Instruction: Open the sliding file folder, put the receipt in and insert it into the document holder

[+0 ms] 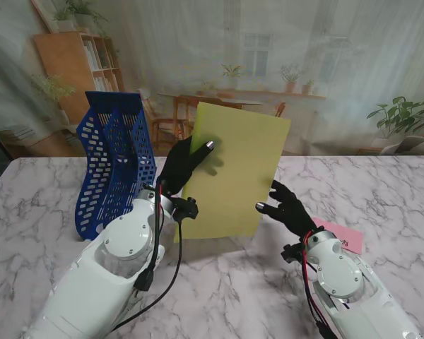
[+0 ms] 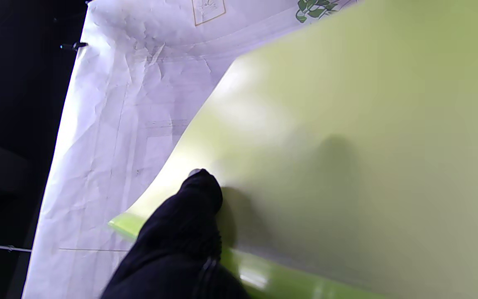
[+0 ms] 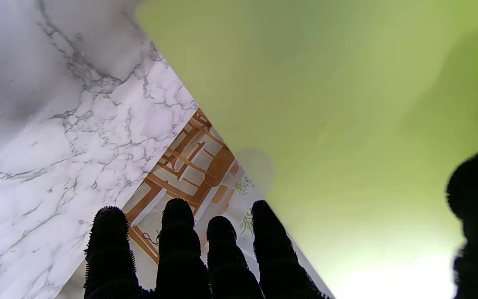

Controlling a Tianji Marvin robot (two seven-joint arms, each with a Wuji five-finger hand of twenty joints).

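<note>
Your left hand (image 1: 182,167) holds one yellow-green file folder (image 1: 234,169) upright beside one blue document holder (image 1: 113,164), right hand (image 1: 290,209) spread, seemingly empty, one pink receipt (image 1: 340,235) on the table (image 1: 42,205).

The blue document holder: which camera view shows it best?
The stand view. There the blue document holder is seen almost whole, upright on the table's left side, beside the yellow-green folder. Neither wrist view shows it; the folder takes up much of both.
</note>
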